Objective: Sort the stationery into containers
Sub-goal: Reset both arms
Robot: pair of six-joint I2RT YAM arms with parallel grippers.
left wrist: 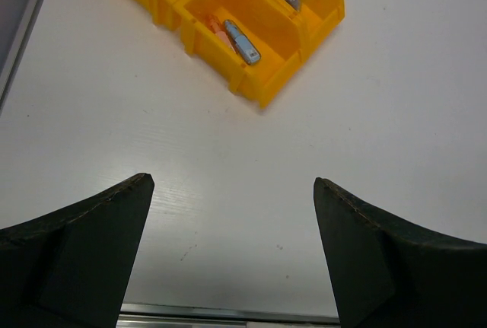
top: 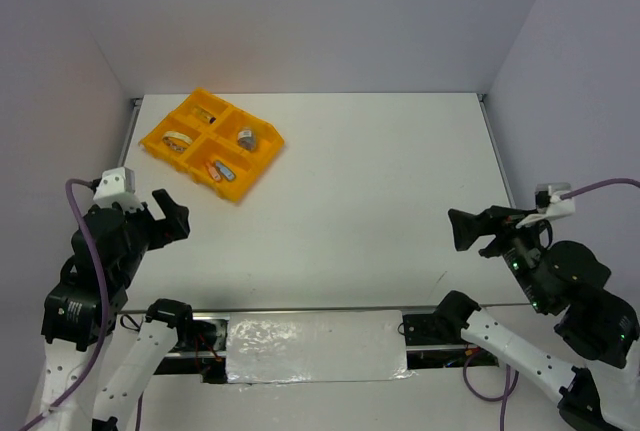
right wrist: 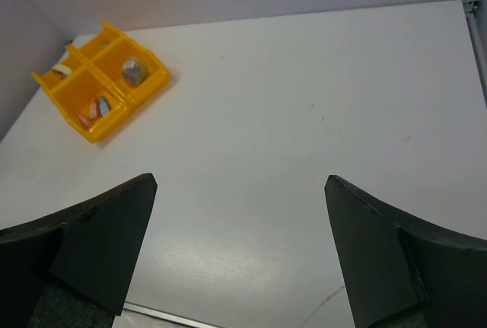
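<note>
Orange-yellow plastic four-compartment tray point(top: 257, 168) sits by the far-left corner of the white desk point(top: 380, 211), holding a beige tape ring point(top: 178, 140), grey-topped jar point(top: 246, 137) and light-blue piece point(top: 224, 168). Left tool point(top: 175, 216) and right tool point(top: 465, 233) are spread wide, empty.

Tray point(left wrist: 274, 77) cut by top edge, left wrist view; far compartment item point(top: 208, 117) indistinct, perhaps tube.
</note>
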